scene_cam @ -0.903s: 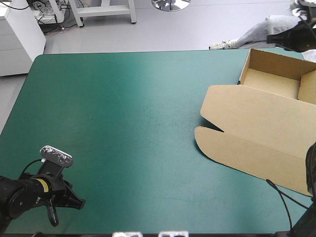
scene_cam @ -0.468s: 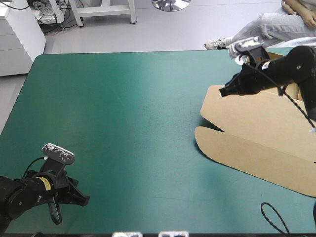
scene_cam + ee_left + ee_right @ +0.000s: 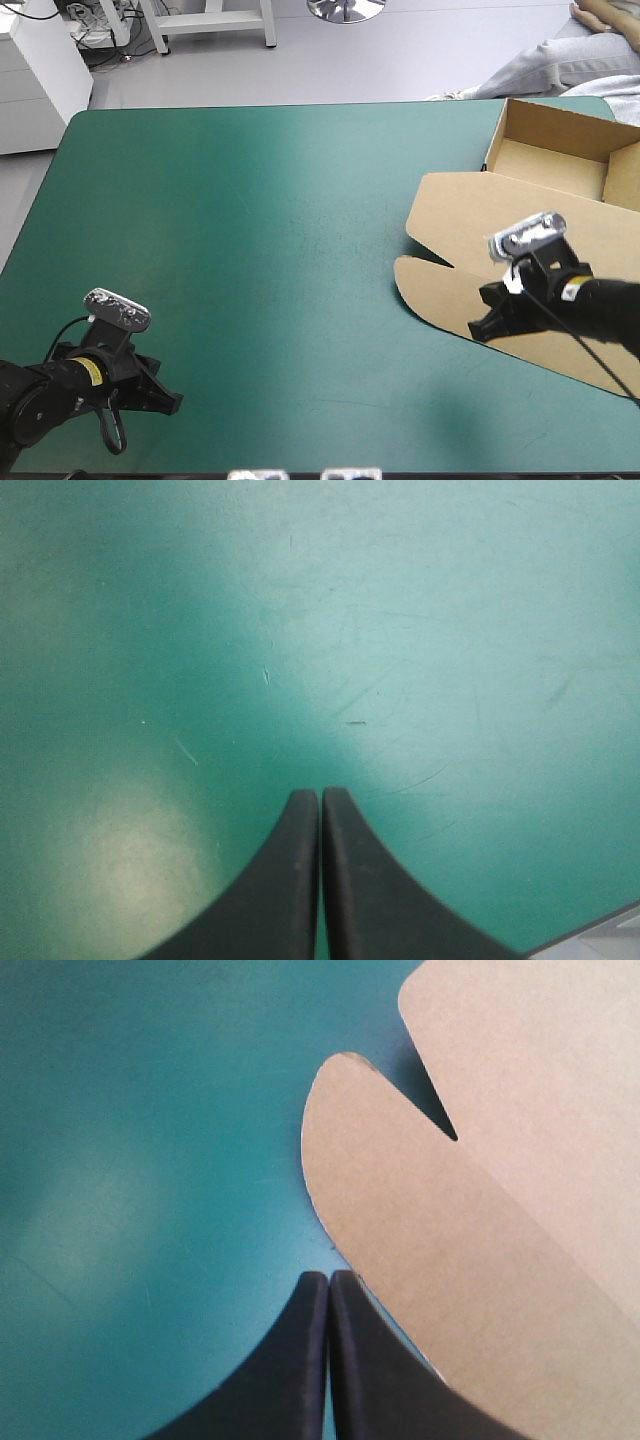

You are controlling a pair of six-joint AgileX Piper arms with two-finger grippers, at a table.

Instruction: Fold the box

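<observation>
The brown box (image 3: 470, 220) lies at the table's right side as an open tray (image 3: 552, 165) with its walls up at the far right and the lid flat toward the middle. A rounded front flap (image 3: 435, 292) runs along the lid's near side. My right gripper (image 3: 479, 329) is shut and low over that flap's near edge. In the right wrist view its tips (image 3: 328, 1276) meet beside the flap (image 3: 400, 1200), one finger overlapping the flap's rim. My left gripper (image 3: 170, 404), near the front left corner, is shut on nothing (image 3: 320, 793) above the bare teal-green cover.
A notch (image 3: 435, 1120) separates the rounded flap from the lid panel (image 3: 540, 1070). The teal-green cover (image 3: 260, 230) stretches bare between the two arms. The table's front edge lies close under the left arm.
The right arm swung from beyond the far right corner, over the tray, down to the lid's near flap. The left arm barely shifted. The box did not move.
</observation>
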